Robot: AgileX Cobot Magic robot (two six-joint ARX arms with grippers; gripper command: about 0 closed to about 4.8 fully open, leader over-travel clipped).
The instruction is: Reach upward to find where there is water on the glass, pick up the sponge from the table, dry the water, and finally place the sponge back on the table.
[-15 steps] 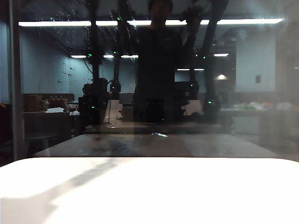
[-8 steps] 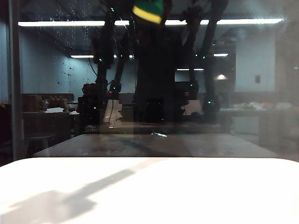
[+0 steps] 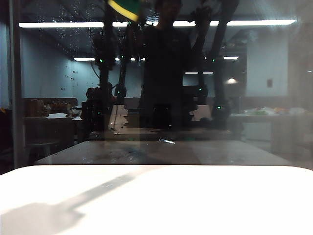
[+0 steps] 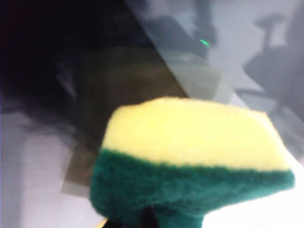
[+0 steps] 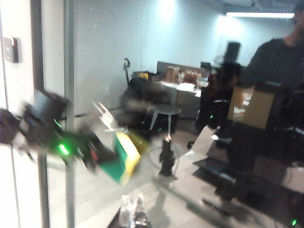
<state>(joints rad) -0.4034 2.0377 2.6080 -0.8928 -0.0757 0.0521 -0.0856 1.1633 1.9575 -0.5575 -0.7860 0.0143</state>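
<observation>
Glass [image 3: 274, 98]: large dark pane across the whole far side of the exterior view, grey upright frame strip at its left edge; mirrors long ceiling light bars, a standing person and dark arm shapes.
Room: dim office beyond and in reflection, pale walls, cluttered desks, a round stool.
Tabletop [image 3: 205, 200]: broad, plain white, rounded far corners, running up to the pane; one slanting arm shadow across its left half.
Water [image 3: 73, 36]: fine whitish droplets and thin streaks scattered over the upper left of the pane, around the left light bar.
Left gripper [image 5: 97, 156]: raised high at the pane, blurred in the right wrist view, small green light on its body; fingers closed tight on the sponge.
Right gripper: fingers shut on nothing.
Sponge [image 4: 190, 156]: yellow foam block with dark green scouring layer, held up off the tabletop at the top edge of the exterior view [image 3: 126, 7], tilted, at or very near the pane; actual contact not clear. Dim mirror image just beside it in the right wrist view.
</observation>
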